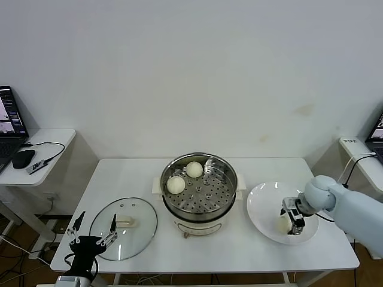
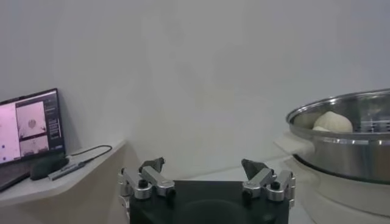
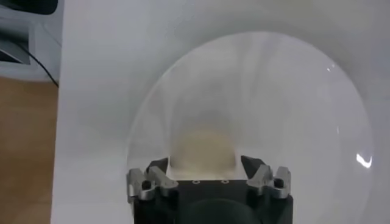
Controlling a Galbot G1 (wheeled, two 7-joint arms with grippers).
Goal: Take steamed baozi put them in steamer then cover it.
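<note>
Steel steamer (image 1: 198, 190) holds two baozi (image 1: 176, 185) as the right gripper (image 1: 289, 225) starts to close around a third on the plate (image 1: 263, 200); left gripper (image 1: 93, 230) waits spread, cover (image 1: 124, 228) unplaced.

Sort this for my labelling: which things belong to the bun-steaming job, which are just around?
Job: steamer; two baozi in it; baozi on the plate; glass cover; right gripper around that baozi.
Around: white plate; laptop; mouse.

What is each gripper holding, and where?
Right gripper straddles a baozi on the plate, fingers at its sides; grip unconfirmed. Left gripper holds nothing.
</note>
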